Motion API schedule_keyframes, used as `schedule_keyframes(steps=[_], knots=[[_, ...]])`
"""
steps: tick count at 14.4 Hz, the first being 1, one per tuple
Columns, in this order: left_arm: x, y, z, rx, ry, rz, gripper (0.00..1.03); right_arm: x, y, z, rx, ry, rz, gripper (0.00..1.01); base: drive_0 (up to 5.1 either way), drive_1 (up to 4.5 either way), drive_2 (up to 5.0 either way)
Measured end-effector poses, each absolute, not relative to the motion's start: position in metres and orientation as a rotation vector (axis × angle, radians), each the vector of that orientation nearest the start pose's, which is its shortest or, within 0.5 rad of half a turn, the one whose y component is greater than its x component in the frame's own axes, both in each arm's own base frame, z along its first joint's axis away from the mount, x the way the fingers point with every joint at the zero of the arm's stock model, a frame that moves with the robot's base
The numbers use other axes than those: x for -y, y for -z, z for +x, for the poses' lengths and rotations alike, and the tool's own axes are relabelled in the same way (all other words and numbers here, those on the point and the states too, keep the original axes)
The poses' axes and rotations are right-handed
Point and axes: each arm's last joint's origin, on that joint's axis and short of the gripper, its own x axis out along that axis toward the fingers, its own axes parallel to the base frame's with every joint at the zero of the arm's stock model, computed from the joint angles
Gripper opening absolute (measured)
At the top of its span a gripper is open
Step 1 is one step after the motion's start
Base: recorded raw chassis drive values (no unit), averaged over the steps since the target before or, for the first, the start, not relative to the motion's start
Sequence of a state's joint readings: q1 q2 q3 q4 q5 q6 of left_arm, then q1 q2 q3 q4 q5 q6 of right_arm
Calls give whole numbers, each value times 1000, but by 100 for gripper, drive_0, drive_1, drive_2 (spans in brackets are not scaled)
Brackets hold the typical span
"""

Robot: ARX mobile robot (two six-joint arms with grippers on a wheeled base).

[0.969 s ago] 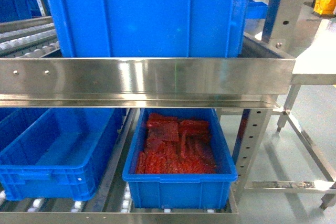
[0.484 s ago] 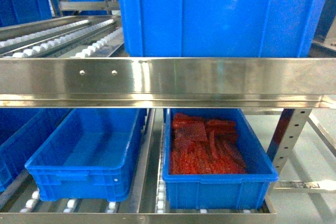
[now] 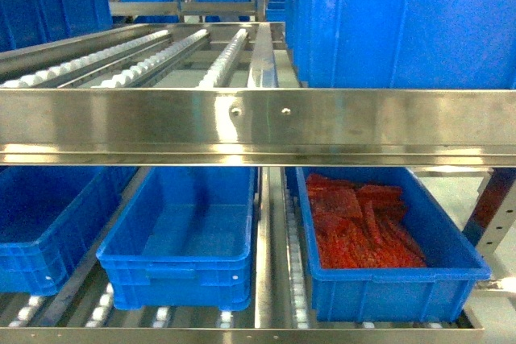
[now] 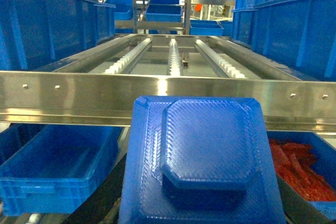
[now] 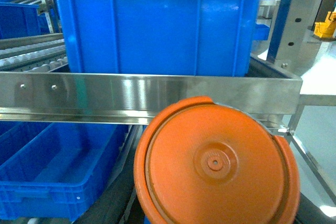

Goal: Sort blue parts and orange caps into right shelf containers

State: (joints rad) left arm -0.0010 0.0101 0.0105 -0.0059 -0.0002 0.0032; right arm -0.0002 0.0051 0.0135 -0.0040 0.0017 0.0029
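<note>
Stainless flow-rack shelving fills the head view: a bright steel rail (image 3: 258, 122) across the middle, roller lanes (image 3: 153, 54) above it, blue crates on the lower shelf. At the right edge of that shelf sits a crate of red-orange pieces (image 3: 395, 239); the empty crate (image 3: 189, 235) stands just beside it toward the middle.

The blue part (image 4: 202, 161) fills the left wrist view, a flat stepped plate with clipped corners and a fine printed texture. It looks stiff, light and not slippery; its straight outer edges seem the best hold. The orange cap (image 5: 215, 163) fills the right wrist view, a round ribbed lid, seemingly rigid and light, best pinched across the rim.

Each piece appears carried at its wrist, yet neither arm's jaws show in any view, so I cannot tell how they are set.
</note>
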Motion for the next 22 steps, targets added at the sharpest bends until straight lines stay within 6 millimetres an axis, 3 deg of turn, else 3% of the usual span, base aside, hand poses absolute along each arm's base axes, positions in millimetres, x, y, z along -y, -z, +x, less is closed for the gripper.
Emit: schedule_keyframes(steps=[22], knots=[[0,-166,98,-7,0,3,43,0,-167,97,4,0,3,45,-499,247,247]])
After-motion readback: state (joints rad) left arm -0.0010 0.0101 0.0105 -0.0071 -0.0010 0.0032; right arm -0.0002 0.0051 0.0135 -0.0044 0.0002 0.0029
